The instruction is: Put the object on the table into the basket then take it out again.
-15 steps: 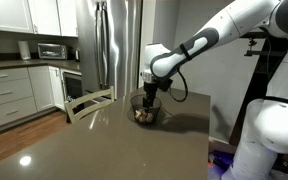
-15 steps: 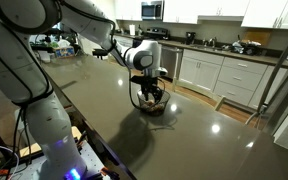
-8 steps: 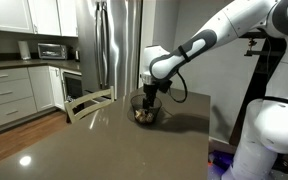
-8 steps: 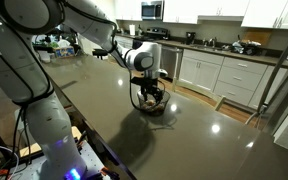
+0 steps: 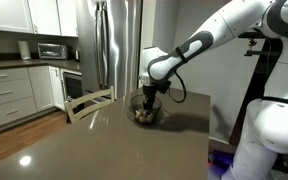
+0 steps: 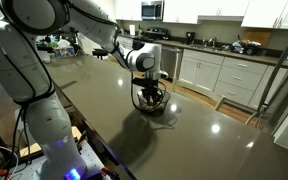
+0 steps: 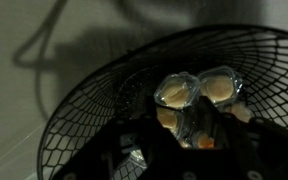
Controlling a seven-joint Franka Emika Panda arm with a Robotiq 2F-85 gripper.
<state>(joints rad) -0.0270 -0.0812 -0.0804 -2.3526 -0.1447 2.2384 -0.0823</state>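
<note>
roundish object (image 7: pixel 218 90) sits in basket (image 7: pixel 89 85), axis unclear.

arm (image 5: pixel 220 30): white, rounded shells | joints (image 5: pixel 187 47): black bands | gripper (image 5: pixel 147 99): black — cable (image 5: pixel 181 92) looped

- Steel fridge (image 5: pixel 114 45), upper centre, facing me.
- Toaster oven (image 5: pixel 52 50) on the counter (image 5: pixel 9 63), upper left.
- Wooden chair (image 5: pixel 89 102) back, left of centre.
- White cabinets (image 6: pixel 224 78), left side.

exterior views opposite across table (image 5: pixel 104 140), wrist view inside basket (image 7: pixel 94 90)
</note>
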